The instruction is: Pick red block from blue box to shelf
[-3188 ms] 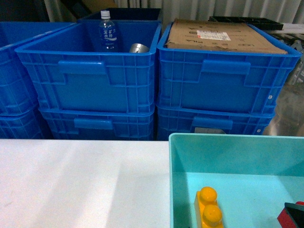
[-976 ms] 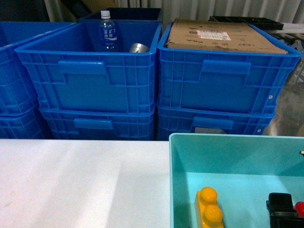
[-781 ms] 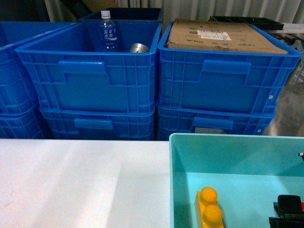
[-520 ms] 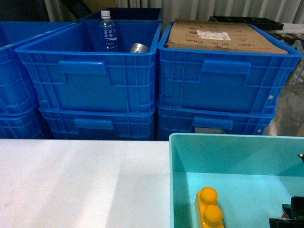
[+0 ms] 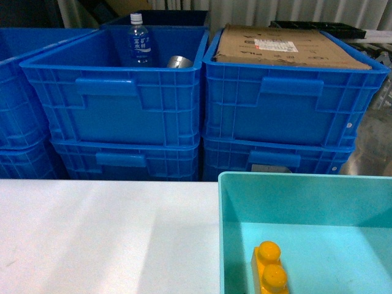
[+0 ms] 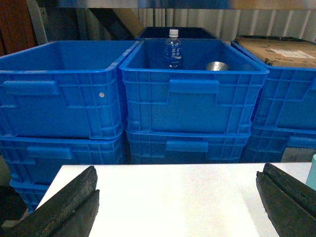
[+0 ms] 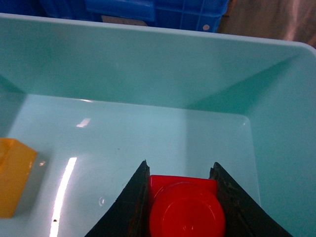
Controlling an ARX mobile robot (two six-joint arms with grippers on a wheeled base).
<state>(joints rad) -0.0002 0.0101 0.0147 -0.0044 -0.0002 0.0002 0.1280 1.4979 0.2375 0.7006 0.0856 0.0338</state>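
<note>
The red block shows only in the right wrist view, stud facing the camera, pinched between the two black fingers of my right gripper, which is shut on it just above the floor of the blue box. In the head view the blue box stands on the table's right side, and neither the red block nor either gripper shows there. My left gripper is open over the white table with nothing between its fingers. The shelf is out of view.
A yellow two-stud brick lies in the tray's near left part, to the left of my right gripper. Stacked dark blue crates stand behind the table, one holding a water bottle, another a cardboard sheet.
The right gripper with the red block, seen at the head view's lower right corner earlier, has slid down and right out of that view. Nothing else has moved.
</note>
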